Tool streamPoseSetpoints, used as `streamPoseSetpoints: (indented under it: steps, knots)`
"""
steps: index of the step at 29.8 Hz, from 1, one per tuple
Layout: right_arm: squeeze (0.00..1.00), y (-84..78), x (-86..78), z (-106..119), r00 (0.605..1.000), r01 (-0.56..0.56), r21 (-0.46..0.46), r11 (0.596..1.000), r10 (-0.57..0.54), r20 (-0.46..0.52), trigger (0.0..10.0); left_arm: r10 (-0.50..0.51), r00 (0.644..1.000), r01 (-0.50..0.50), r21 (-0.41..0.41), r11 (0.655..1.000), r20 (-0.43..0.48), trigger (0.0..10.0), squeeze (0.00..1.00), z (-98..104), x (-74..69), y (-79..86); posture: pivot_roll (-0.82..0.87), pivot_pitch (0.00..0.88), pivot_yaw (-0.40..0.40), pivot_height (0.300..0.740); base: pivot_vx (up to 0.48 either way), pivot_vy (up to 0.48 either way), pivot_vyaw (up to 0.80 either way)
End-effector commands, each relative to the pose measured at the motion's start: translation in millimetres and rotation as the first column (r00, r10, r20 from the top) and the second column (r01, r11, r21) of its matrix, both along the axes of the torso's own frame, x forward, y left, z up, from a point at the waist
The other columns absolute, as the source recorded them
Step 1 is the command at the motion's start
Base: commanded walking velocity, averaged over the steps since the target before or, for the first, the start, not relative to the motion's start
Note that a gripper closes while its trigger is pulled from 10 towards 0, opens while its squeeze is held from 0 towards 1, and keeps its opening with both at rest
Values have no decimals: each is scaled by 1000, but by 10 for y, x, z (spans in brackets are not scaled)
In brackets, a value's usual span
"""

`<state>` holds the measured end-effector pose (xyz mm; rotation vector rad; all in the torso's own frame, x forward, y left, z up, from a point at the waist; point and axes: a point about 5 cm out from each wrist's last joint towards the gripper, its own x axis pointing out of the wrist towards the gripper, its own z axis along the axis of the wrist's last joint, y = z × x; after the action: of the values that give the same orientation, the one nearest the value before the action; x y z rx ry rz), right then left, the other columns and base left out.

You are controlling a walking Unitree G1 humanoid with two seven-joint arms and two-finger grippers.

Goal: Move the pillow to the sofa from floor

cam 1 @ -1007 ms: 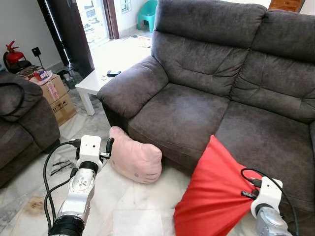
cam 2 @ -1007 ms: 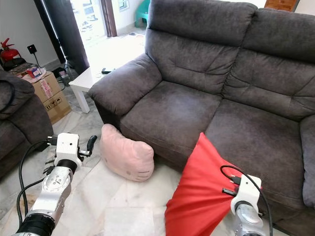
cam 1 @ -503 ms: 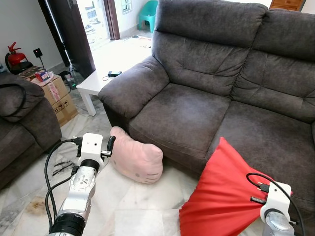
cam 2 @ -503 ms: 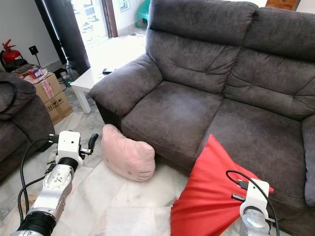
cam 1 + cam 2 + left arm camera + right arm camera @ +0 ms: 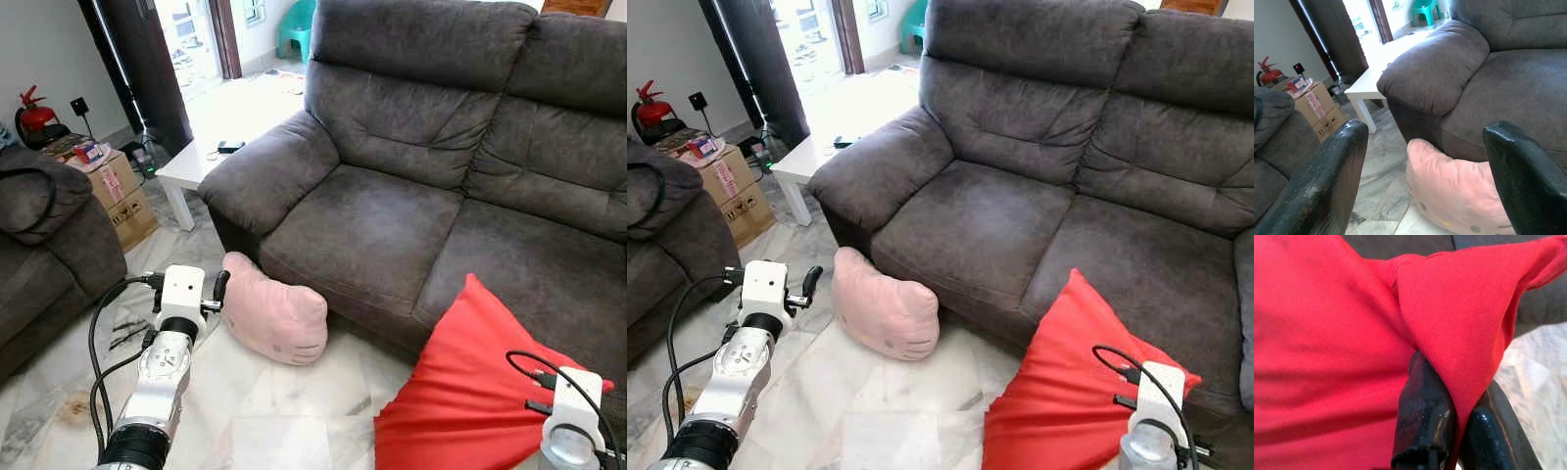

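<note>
Right end effector (image 5: 1447,431) clenched on a pinched fold of the red pillow (image 5: 480,387), near right. The pillow hangs from that fold, its upper corner leaning against the front edge of the right seat cushion of the grey sofa (image 5: 411,147); whether its lower edge rests on the floor cannot be told. Left end effector (image 5: 1425,176) released, fingers spread wide, hovering near left just beside a pink cat-face cushion (image 5: 274,318) that lies on the floor against the sofa's left seat front.

Handling, as judged: the red pillow looks light, soft and loosely filled; the cloth bunches and drapes, so a pinch on a corner or seam holds it, though it will swing and sag when lifted. The fabric seems unlikely to slip.

Surroundings: pale marble-tile floor (image 5: 294,401), smooth and hard. A second dark armchair (image 5: 44,235) stands at far left, cardboard boxes (image 5: 113,191) and a red fire extinguisher (image 5: 34,108) beyond it, a white low worktop (image 5: 196,162) beside the sofa arm, and a bright doorway further off.
</note>
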<state>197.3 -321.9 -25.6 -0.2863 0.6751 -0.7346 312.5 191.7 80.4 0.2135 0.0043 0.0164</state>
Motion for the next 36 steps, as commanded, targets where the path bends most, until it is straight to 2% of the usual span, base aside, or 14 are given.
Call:
streamPoseSetpoints:
  steps: [1, 4, 5, 6, 8, 13, 16, 20, 21, 27, 29, 30, 33, 36]
  knots:
    - [0, -147, 36, 139, 998, 30, -86, 996, -26, 49, 10000, 11, 1000, -11, 18, 1000, -15, 10000, 0, -21, -8, 38, 74, 0, -3, 740, 0, 0, 0]
    - [0, -186, -111, 79, 999, 50, -122, 991, -51, -3, 10000, 10, 1000, -10, 20, 1000, -17, 10000, 0, -22, -8, 40, 70, 0, -1, 740, 0, 0, 0]
    - [0, -186, -111, 79, 999, 50, -122, 991, -51, -3, 10000, 10, 1000, -10, 20, 1000, -17, 10000, 0, -22, -8, 40, 70, 0, -1, 740, 0, 0, 0]
    - [0, -244, -185, 80, 997, 75, -154, 985, -79, -19, 10000, 11, 1000, -11, 22, 1000, -16, 10000, 0, -22, -8, 43, 71, 0, -1, 740, 0, 0, 0]
    - [0, -265, -203, 86, 996, 84, -164, 983, -89, -22, 10000, 11, 1000, -11, 22, 1000, -16, 10000, 0, -21, -8, 43, 71, 0, -1, 740, 0, 0, 0]
    - [0, -407, -242, 196, 990, 132, -285, 949, -142, -16, 10000, 9, 1000, -8, 24, 1000, -16, 10000, 0, -18, 1, 39, 66, 0, 4, 740, 0, 0, 0]
    - [0, -438, -241, 226, 988, 148, -293, 944, -155, 1, 10000, 8, 1000, -8, 25, 1000, -15, 10000, 0, -17, 4, 37, 64, 0, 5, 740, 0, 0, 0]
    - [0, -436, -231, 234, 990, 132, -322, 938, -144, -14, 10000, 8, 1000, -8, 27, 1000, -15, 10000, 0, -19, 4, 34, 65, 0, 4, 740, 0, 0, 0]
    - [0, -409, -218, 218, 990, 138, -282, 950, -141, 8, 10000, 9, 1000, -8, 26, 1000, -14, 10000, 0, -15, 7, 33, 66, 0, 4, 740, 0, 0, 0]
    - [0, -273, -119, 179, 998, 64, -280, 958, -69, -6, 10000, 10, 1000, -10, 28, 1000, -13, 10000, 0, -15, 10, 32, 69, 0, 3, 740, 0, 0, 0]
    - [0, -205, -79, 150, 998, 63, -221, 973, -60, 20, 10000, 11, 1000, -11, 27, 1000, -14, 10000, 0, -15, 11, 33, 65, 0, 3, 740, 0, 0, 0]
    - [0, -205, -79, 150, 998, 63, -221, 973, -60, 20, 10000, 11, 1000, -11, 27, 1000, -14, 10000, 0, -15, 11, 33, 65, 0, 3, 740, 0, 0, 0]
    - [0, -117, -6, 148, 1000, 13, -251, 968, -11, 10, 10000, 11, 1000, -11, 26, 1000, -13, 10000, 0, -16, 10, 27, 70, 0, 1, 740, 0, 0, 0]
    - [0, -179, -67, 154, 998, 49, -301, 952, -59, -24, 10000, 12, 1000, -11, 25, 1000, -12, 10000, 0, -14, 10, 23, 74, 0, 0, 740, 0, 0, 0]
